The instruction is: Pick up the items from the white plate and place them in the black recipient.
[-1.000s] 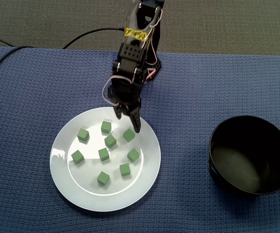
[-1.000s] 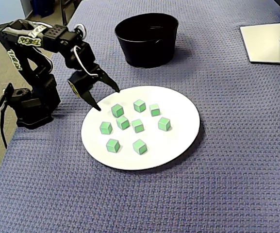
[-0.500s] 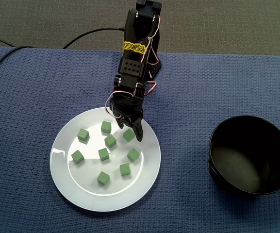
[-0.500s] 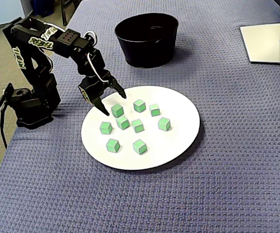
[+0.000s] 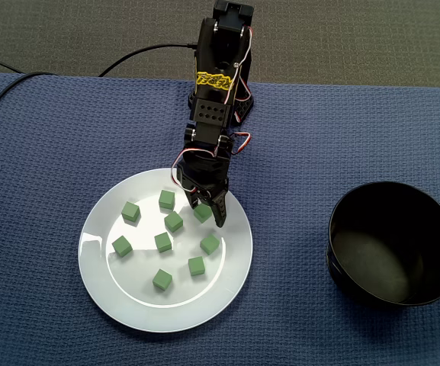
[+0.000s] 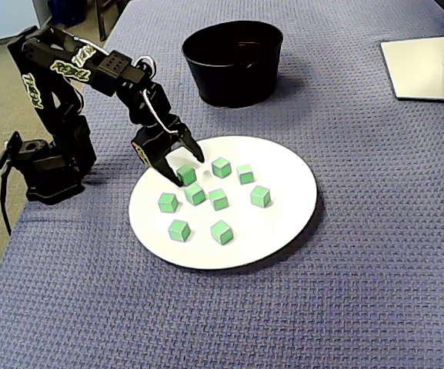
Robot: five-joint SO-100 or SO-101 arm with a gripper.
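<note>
The gripper [image 6: 190, 171], spread open astride a green cube [image 6: 188, 176] at the plate's [image 6: 283, 223] upper left, should settle squarely before closing, without nudging the neighbouring cube [image 6: 195, 194].

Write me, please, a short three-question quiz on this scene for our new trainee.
1. How many green cubes lie on the white plate?
2. True or false: the black bowl already holds a cube.
3. The pincer is: A) shut on a cube, B) open with a finger on either side of a cube, C) over the bowl.
Key: 1. nine; 2. false; 3. B.
</note>
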